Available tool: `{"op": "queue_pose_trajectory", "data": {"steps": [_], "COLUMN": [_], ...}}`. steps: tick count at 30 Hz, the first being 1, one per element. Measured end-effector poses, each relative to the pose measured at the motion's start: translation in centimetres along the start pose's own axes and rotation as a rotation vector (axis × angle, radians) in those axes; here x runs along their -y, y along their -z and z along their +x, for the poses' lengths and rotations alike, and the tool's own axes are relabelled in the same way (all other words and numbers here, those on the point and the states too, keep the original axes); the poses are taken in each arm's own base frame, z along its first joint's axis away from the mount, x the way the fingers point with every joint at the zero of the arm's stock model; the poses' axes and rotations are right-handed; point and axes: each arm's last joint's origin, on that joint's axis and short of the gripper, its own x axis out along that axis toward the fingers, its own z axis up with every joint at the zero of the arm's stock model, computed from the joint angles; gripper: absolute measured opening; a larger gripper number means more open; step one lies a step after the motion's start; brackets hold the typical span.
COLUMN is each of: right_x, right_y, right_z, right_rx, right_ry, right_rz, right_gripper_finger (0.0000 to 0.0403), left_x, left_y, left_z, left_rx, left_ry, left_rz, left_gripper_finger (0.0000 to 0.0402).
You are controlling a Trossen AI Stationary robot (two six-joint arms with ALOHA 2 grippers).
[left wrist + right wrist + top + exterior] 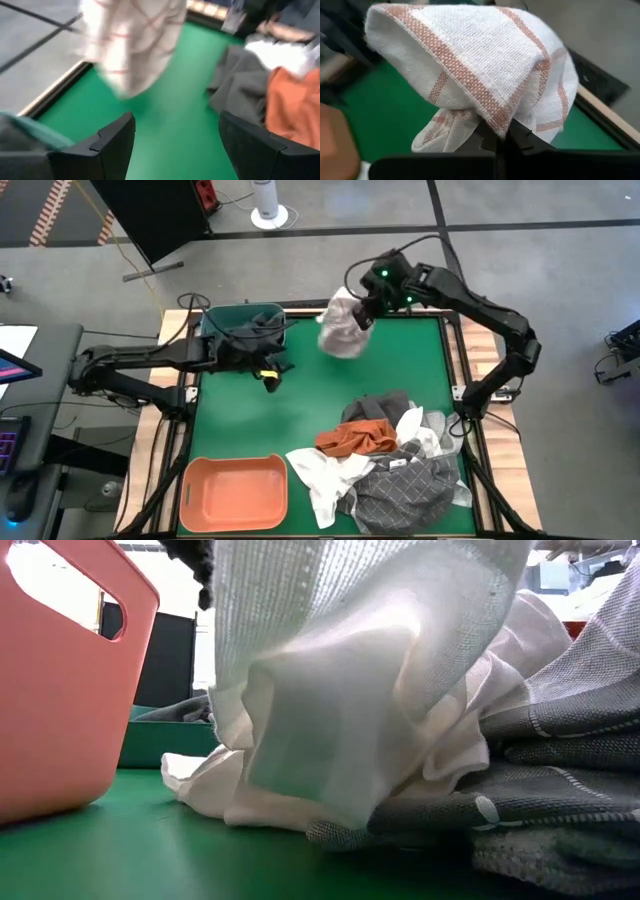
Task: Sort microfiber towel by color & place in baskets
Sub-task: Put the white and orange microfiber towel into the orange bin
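My right gripper point(362, 312) is shut on a white towel with rust-coloured check lines point(342, 330) and holds it in the air over the table's far edge, just right of the teal basket point(212, 320), which has dark cloths in it. My left gripper point(270, 376) hovers open in front of the teal basket, touching nothing; its wrist view shows its gap point(175, 150) and the checked towel point(130, 45) hanging ahead. The remaining towels lie heaped point(390, 460) at the near right: rust orange, dark grey, grey grid and white. The salmon basket point(235, 492) sits at the near left. My right gripper point(501, 134) pinches a bunched fold of the checked towel point(496, 116) between its two shut fingers. Several layers seem gathered there. The towel is lifted clear of the table; it balloons out past the fingertips and a loose end point(437, 135) hangs slack below.
Bare green mat point(260, 420) lies between the two baskets and left of the heap. In the low view the salmon basket's wall point(60, 690) stands close on the left and white point(350, 720) and grey grid towels point(560, 790) fill the right. Wooden rails edge the table.
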Motion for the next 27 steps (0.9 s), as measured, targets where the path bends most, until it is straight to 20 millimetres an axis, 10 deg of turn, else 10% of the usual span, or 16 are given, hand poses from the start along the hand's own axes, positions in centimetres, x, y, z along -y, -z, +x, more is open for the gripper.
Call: {"op": "queue_pose_trajectory", "data": {"steps": [27], "right_x": [-3.4], "right_y": [-2.1], "right_z": [-2.4], "right_rx": [0.168], "right_ry": [-0.107], "right_rz": [-0.031], "right_gripper_finger": [0.0026], "left_x": [0.9], "left_y": [-3.1], "left_z": [0.3], "left_rx": [0.344], "left_ry": [0.181], "left_rz": [-0.108], "left_gripper_finger": [0.0272]}}
